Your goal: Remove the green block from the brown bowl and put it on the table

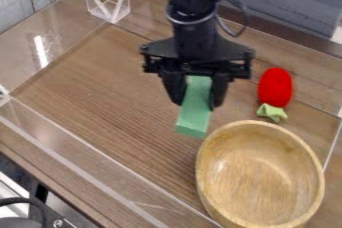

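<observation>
The green block (197, 108) hangs tilted above the table (94, 82), gripped at its upper end by my gripper (195, 82), which is shut on it. The block's lower end sits just left of the brown bowl (261, 177), clear of its rim. The bowl rests at the lower right of the table and holds nothing. My black arm rises from the gripper toward the top of the view.
A small red strawberry-like toy (274, 90) with green leaves lies to the right of the gripper, above the bowl. Clear acrylic walls (40, 32) edge the table at the left and back, and a low acrylic wall runs along the front left.
</observation>
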